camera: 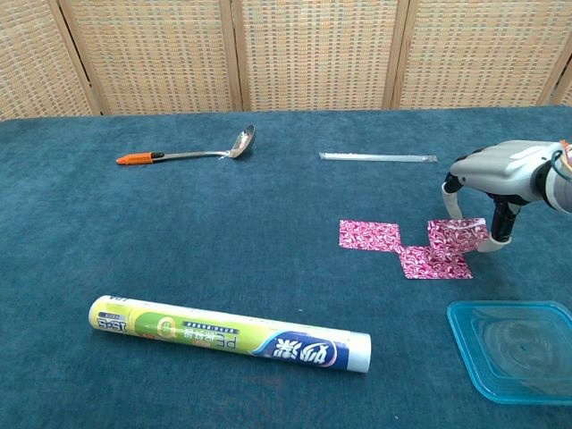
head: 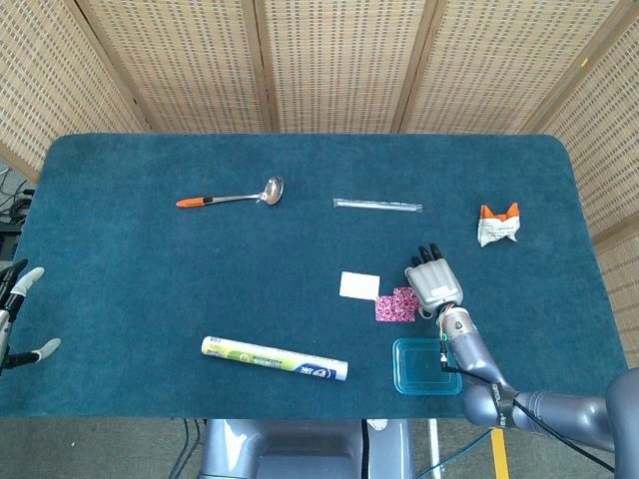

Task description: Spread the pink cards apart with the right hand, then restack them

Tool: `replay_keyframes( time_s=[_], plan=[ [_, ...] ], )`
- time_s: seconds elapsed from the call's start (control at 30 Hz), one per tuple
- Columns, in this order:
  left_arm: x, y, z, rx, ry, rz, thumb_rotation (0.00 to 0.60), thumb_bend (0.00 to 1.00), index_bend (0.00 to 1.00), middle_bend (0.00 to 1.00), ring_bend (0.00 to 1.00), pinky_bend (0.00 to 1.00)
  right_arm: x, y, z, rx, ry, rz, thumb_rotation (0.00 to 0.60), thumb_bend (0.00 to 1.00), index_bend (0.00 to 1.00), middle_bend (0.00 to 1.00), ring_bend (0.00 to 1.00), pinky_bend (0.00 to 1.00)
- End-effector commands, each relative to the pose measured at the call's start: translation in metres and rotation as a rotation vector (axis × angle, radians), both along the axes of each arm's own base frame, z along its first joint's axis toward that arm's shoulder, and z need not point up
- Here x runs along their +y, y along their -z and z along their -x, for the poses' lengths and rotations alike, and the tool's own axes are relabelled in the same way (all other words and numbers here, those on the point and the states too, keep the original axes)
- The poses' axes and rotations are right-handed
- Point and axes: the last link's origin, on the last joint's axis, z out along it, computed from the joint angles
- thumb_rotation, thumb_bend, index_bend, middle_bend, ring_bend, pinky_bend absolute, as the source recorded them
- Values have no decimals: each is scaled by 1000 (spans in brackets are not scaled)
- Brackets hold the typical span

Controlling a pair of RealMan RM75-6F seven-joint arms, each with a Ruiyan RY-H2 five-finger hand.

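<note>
Right robot hand (camera: 490, 183) palm-down, fingertips lowered

Right hand (head: 433, 282) hides one pink card (camera: 457, 235); left hand (head: 14, 319) cropped.

Showing matt blue felt-like cloth on the table (camera: 179, 232), glossy patterned paper on pink cards (camera: 369, 235), shiny metal ladle (camera: 197, 152), translucent smooth plastic container (camera: 514, 350), glossy tube (camera: 228, 335).
</note>
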Motion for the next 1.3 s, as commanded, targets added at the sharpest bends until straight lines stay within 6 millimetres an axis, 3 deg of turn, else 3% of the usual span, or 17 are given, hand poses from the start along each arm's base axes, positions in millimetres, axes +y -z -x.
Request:
replay_keyframes(
  time_s=[0.03, 0.97, 1.3],
  plan=[
    [-1, 0, 1, 0, -2, -1, 600, 138, 85, 0, 0, 0, 1, 3, -3, -2, -4, -6, 600, 363, 446, 221, 0, 0],
    [-2, -2, 6, -11, -8, -6, 600, 138, 84, 0, 0, 0, 7, 20, -14, 39, -10, -46, 600, 311, 446, 213, 0, 0],
    [-3, -4, 8, -14, -12, -13, 600, 139, 84, 0, 0, 0, 4, 23, -17, 44, -10, -52, 600, 236, 446, 201, 0, 0]
  ],
)
